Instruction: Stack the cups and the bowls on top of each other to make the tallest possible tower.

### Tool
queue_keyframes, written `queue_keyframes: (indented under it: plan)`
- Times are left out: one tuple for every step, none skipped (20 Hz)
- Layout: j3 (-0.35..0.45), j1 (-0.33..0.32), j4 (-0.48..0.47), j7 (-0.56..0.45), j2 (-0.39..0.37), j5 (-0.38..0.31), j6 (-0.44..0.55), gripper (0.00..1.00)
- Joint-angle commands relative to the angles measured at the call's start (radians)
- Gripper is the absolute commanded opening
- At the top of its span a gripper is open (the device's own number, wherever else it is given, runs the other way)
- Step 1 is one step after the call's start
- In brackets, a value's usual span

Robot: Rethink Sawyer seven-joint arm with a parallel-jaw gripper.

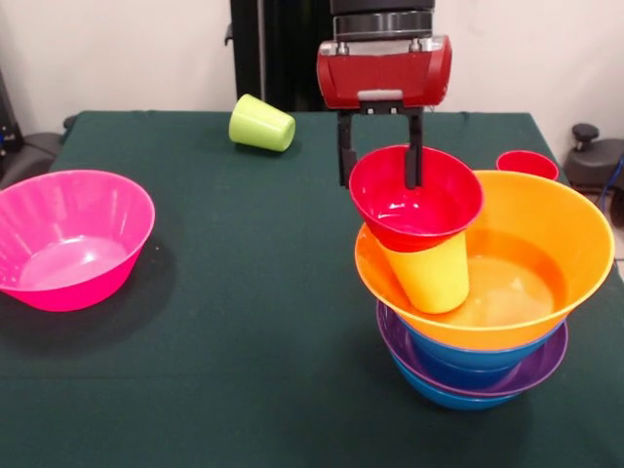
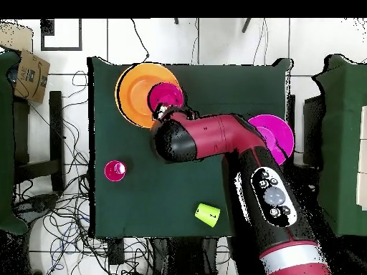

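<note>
Right of frame on the desk [image 1: 244, 322], the tower [image 1: 483, 322] carries the orange bowl [image 1: 546, 263]; inside, the red bowl [image 1: 416, 200] caps the yellow cup [image 1: 429, 278], fingers [image 1: 414, 146] open at its rim.

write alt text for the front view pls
A red gripper sits open at the rim of a red bowl resting on a tilted yellow cup in an orange bowl atop blue and purple bowls. A pink bowl sits left; a green cup lies behind.
</note>
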Motion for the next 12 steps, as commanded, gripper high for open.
queue_keyframes:
  plan:
    - [0.030, 0.001, 0.008, -0.085, 0.007, -0.008, 0.104, 1.00]
    - [0.030, 0.001, 0.009, -0.084, 0.006, -0.007, 0.106, 0.00]
    - [0.031, 0.001, 0.009, -0.084, 0.006, -0.006, 0.107, 0.00]
    - [0.031, 0.001, 0.009, -0.083, 0.006, -0.004, 0.108, 0.00]
    - [0.032, 0.001, 0.008, -0.083, 0.006, -0.003, 0.109, 0.00]
    - [0.032, 0.000, 0.008, -0.082, 0.006, -0.001, 0.111, 0.00]
    - [0.032, 0.002, 0.008, -0.080, 0.001, 0.001, 0.111, 0.00]
    - [0.031, 0.004, 0.002, -0.082, -0.002, -0.003, 0.109, 0.00]
    - [0.035, 0.002, 0.000, -0.087, -0.006, 0.003, 0.119, 0.00]
    - [0.034, 0.005, -0.001, -0.087, -0.013, 0.005, 0.127, 0.00]
    - [0.032, 0.008, -0.001, -0.087, -0.019, 0.008, 0.134, 0.00]
    - [0.033, 0.008, -0.001, -0.086, -0.022, 0.011, 0.139, 0.00]
